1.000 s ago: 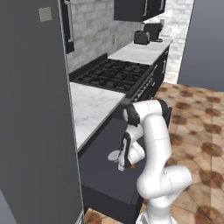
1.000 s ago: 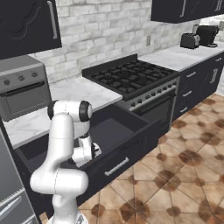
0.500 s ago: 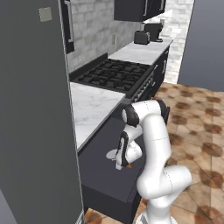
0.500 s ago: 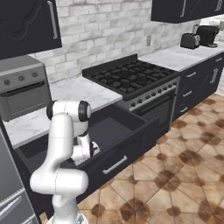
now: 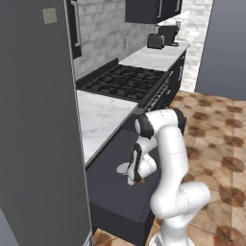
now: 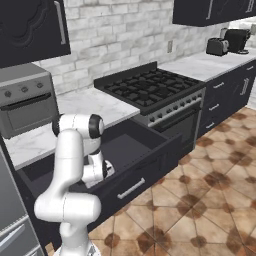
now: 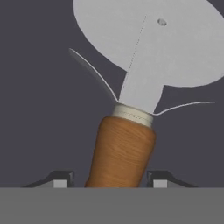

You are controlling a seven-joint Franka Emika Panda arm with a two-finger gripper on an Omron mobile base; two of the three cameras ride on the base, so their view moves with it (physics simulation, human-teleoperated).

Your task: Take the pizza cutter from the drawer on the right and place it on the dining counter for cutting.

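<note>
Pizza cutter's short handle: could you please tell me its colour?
Orange-brown wood grain on the pizza cutter's handle, clearest in the hand view.

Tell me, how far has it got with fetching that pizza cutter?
Done: the drawer stands pulled open and the arm has reached down into it. In hand: in the hand view the pincer has a fingertip on each side of the orange-brown handle of the pizza cutter, which lies on the dark drawer floor; whether the grip is firm I cannot tell. Left: lifting it out and carrying it to the dining counter.
</note>
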